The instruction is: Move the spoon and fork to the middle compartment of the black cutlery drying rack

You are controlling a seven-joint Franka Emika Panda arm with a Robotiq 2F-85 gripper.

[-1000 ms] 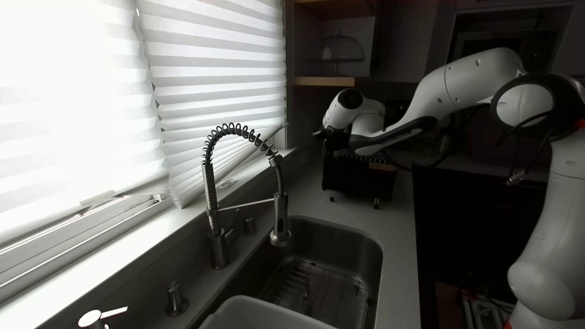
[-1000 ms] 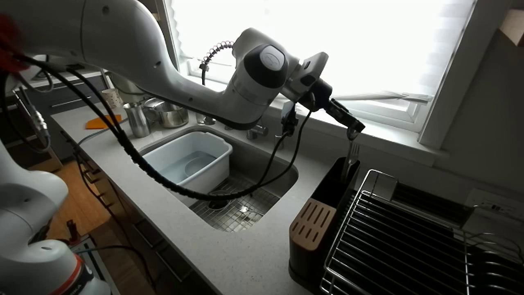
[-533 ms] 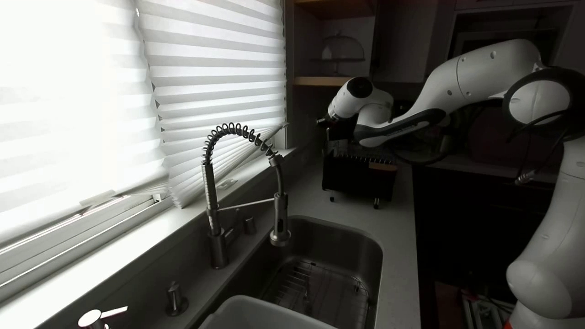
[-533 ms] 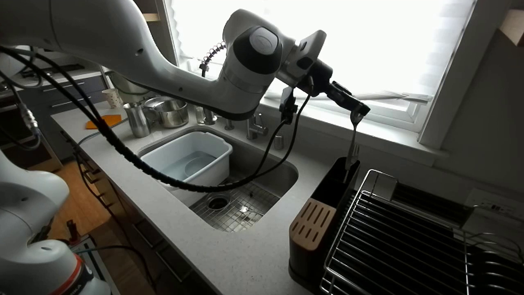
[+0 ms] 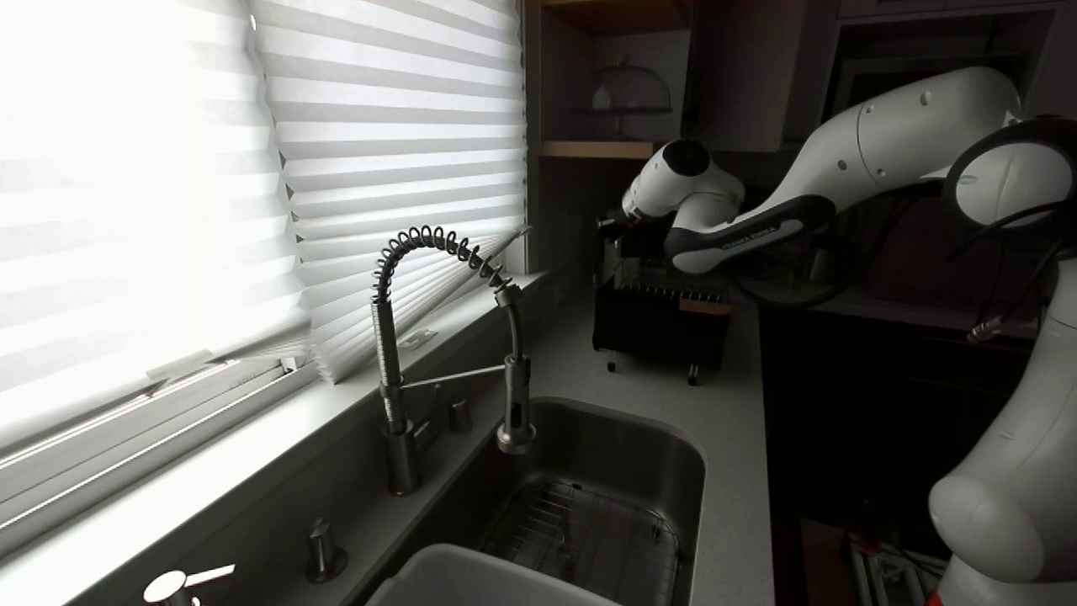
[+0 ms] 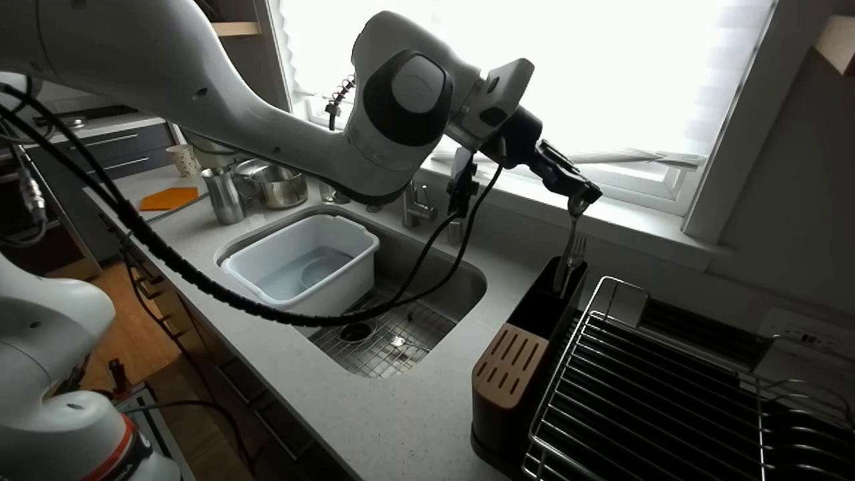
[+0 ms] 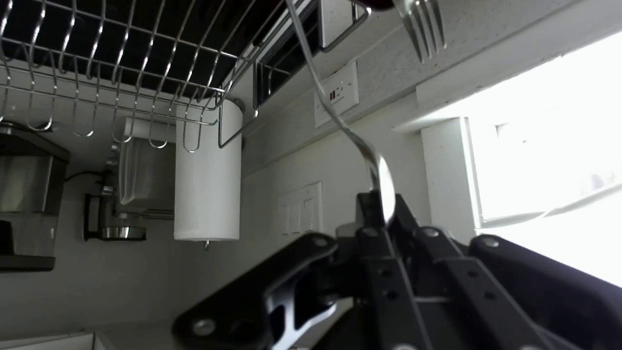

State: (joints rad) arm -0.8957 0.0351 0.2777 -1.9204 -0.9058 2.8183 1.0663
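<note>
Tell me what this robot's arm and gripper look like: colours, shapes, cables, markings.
The arm is pale grey-white, with smooth, rounded links and a round, black-rimmed joint cap. Lettering on one link appears to read FRANKA EMIKA; a red band shows low down. Ribbed black cabling loops beside it. The gripper is mostly black, with slim, jointed fingers and silvery screws.

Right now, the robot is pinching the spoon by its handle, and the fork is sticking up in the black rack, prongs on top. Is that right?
Not quite: the gripper is pinching the spoon by its bowl, not its handle. The wrist view shows the bowl in its grip and the handle extending away. The fork does stick up in the black rack, prongs on top.
</note>
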